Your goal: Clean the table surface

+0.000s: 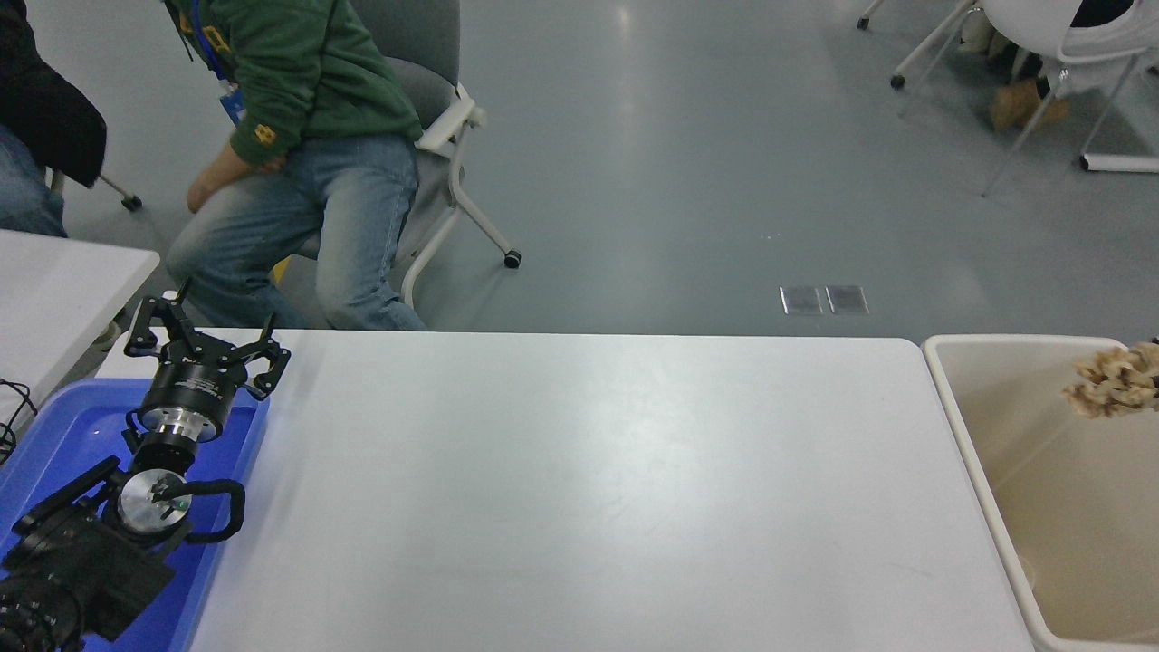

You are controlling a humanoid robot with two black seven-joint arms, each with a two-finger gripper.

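Black links of the left arm rise from the lower left corner and point away from the camera, over a blue tray (pixel 54 453) that lies at the left end of the table surface (pixel 579 489). At the arm's tip the left pincer (pixel 206 349) stands with its fingers (pixel 145 328) spread apart, gripping nothing, above the tray's far edge. The white surface fills the middle of the view, wide and bare, reaching from the tray to its rounded far right corner. Just beside its right edge sits a beige bin (pixel 960 398). Over the bin's far part, at the picture's right edge, hangs a crumpled wad of brownish paper (pixel 1112 380); only a dark sliver shows beside it, so the right pincer itself lies outside the view. Beyond the surface's far left corner a person (pixel 299 136) in a green top and jeans sits on a grey chair (pixel 435 109), hands resting near the knees. A smaller pale table (pixel 54 290) stands at far left.
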